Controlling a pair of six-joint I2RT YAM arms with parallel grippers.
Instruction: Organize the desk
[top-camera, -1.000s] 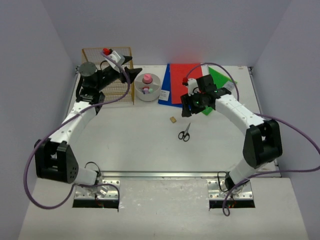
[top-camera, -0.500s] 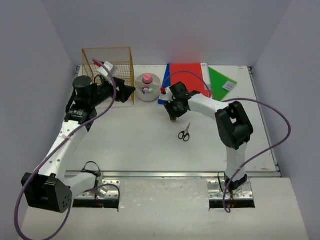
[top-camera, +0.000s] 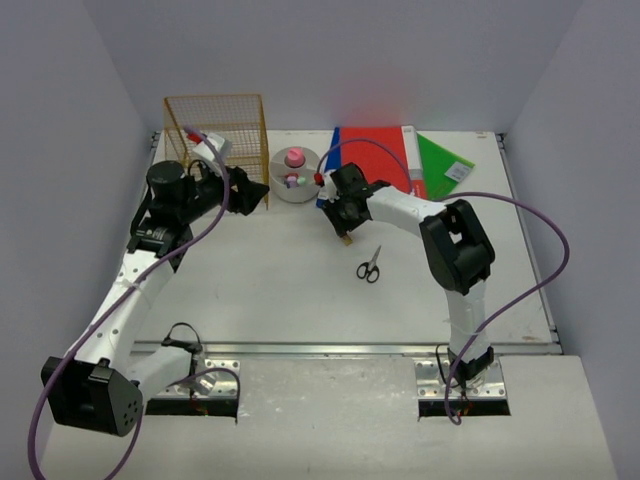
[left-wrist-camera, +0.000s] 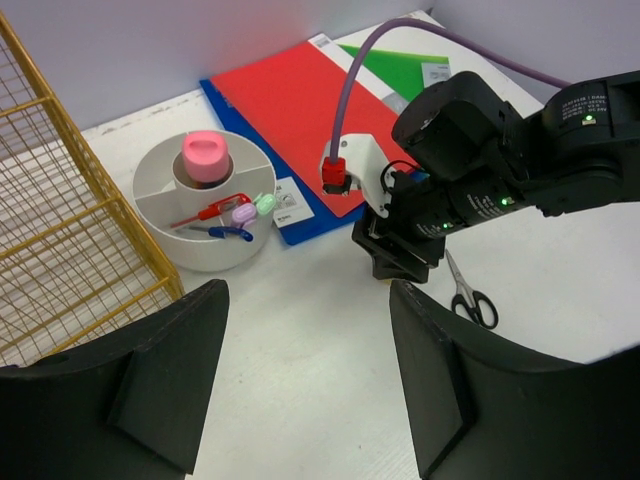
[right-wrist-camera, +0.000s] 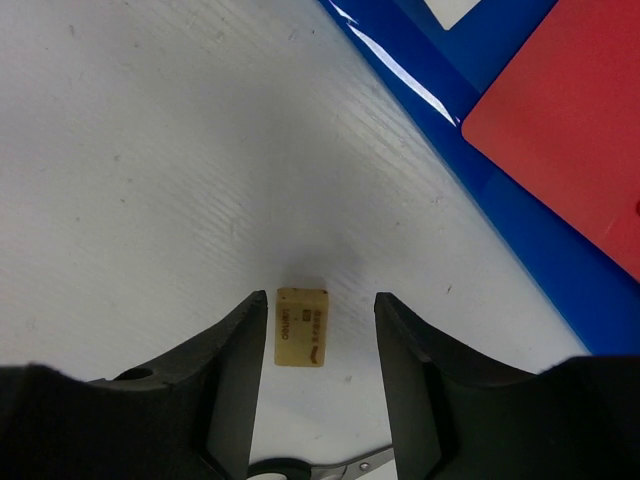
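Jaws on the left gripper (left-wrist-camera: 306, 300) stand wide apart with nothing between them. It hovers just beside the near right corner of the gold wire rack (top-camera: 215, 122) at the far left of the desk (top-camera: 270, 295). The desk itself is the white matte tabletop under everything, running from the metal rail at the near edge out to the pale walls. It is rigid and fixed, so I work on it rather than take hold of it.

Right of the rack sits a round white organiser (left-wrist-camera: 190, 258) with a pink-capped item in its middle and a few small coloured pieces in its tray.

Further right, the right gripper (right-wrist-camera: 320, 297) is low over the tabletop. Its jaws are parted and straddle a small tan eraser (right-wrist-camera: 302, 327), with a sliver of white showing on each side, so nothing is gripped yet.

I judge the eraser light and slightly rubbery, unlikely to slip. It is flat against a hard surface, so I would close across its narrow width with the fingertips right down at the desk.

Scissors (top-camera: 370, 267) lie on the near side of it. Blue (right-wrist-camera: 480, 115), red (left-wrist-camera: 300, 100) and green (top-camera: 445, 165) folders overlap at the far right.
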